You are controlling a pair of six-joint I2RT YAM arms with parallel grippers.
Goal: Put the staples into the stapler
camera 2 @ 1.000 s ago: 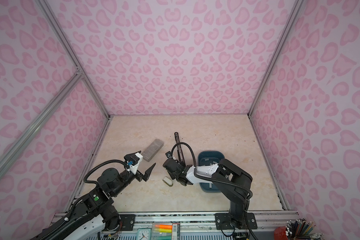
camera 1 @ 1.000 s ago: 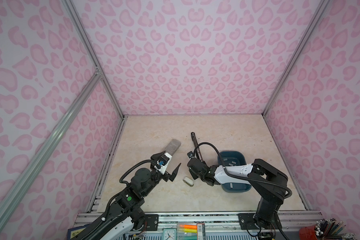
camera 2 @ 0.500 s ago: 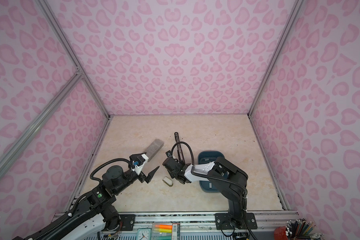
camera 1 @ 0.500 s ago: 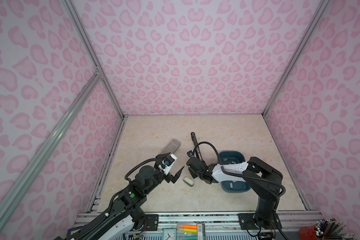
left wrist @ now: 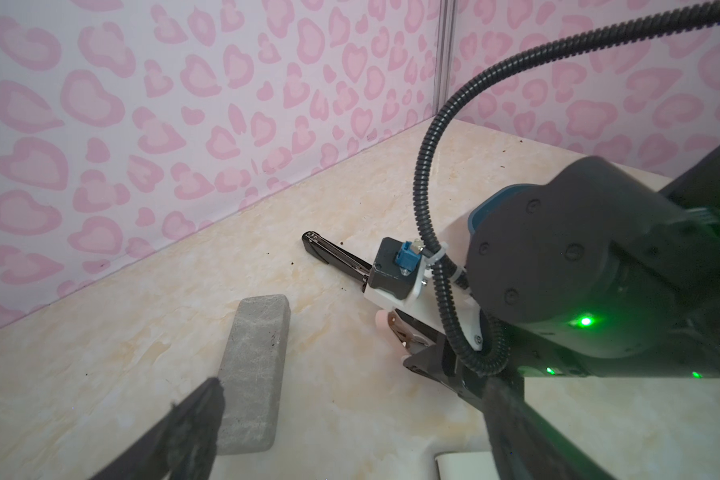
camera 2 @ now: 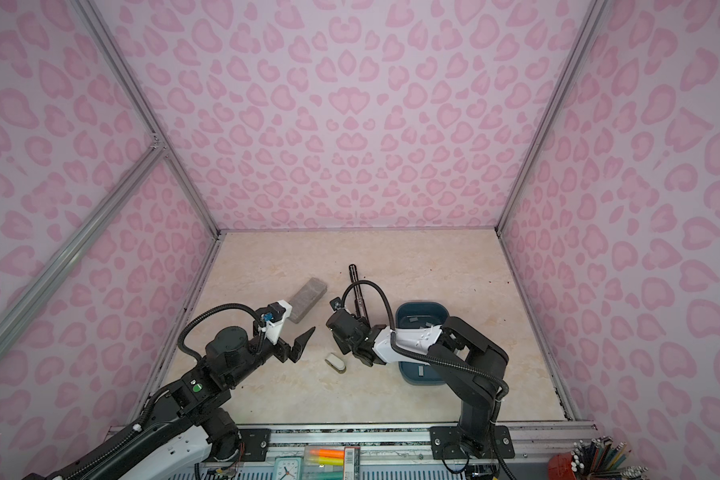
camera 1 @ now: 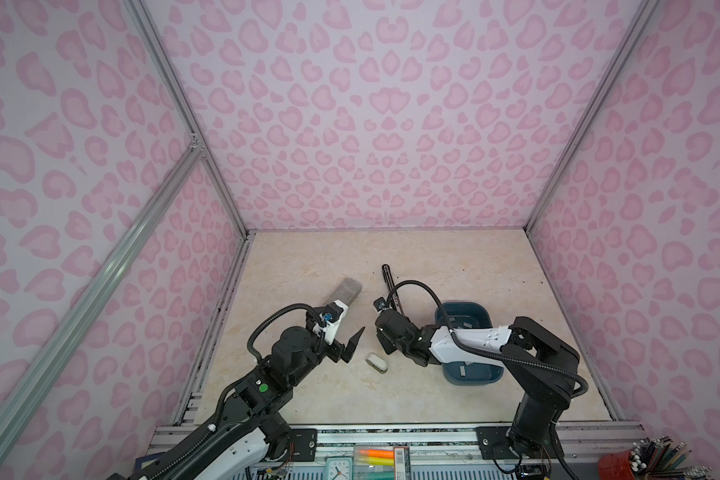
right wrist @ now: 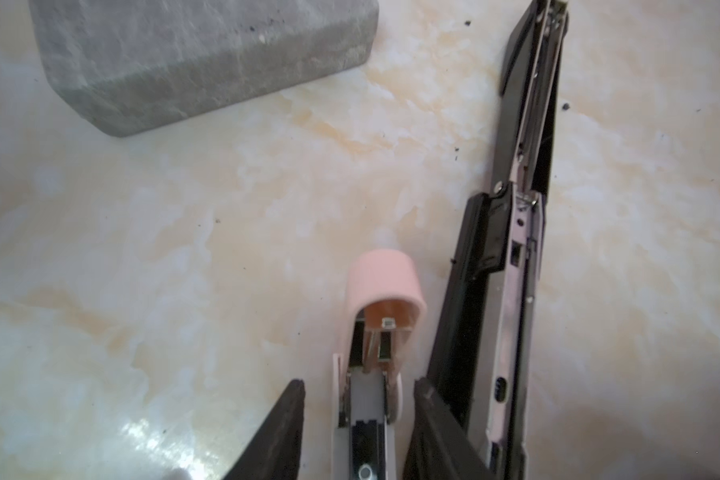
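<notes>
The black stapler (camera 1: 391,286) (camera 2: 356,286) (right wrist: 524,208) lies opened flat on the table, its far end showing in the left wrist view (left wrist: 333,253). Staples (camera 1: 466,323) (camera 2: 420,370) lie as small grey strips in the blue tray (camera 1: 462,305) (camera 2: 420,305). My right gripper (right wrist: 357,384) (camera 1: 387,348) is open, beside the black stapler. Its fingers straddle a small pink and white stapler (right wrist: 381,291) (left wrist: 381,330) with a gap on each side. My left gripper (left wrist: 354,386) (camera 1: 348,348) (camera 2: 298,347) stands wide open and empty above the table, left of the right gripper.
A grey speckled block (camera 1: 344,293) (camera 2: 308,297) (left wrist: 254,374) (right wrist: 200,54) lies behind the left gripper. A small white oblong piece (camera 1: 377,362) (camera 2: 335,363) (left wrist: 462,467) rests on the table between the grippers. Pink patterned walls enclose the table on three sides.
My right gripper's jaws have widened away from the small pink stapler. The left arm has crept slightly toward the middle, still wide open.
</notes>
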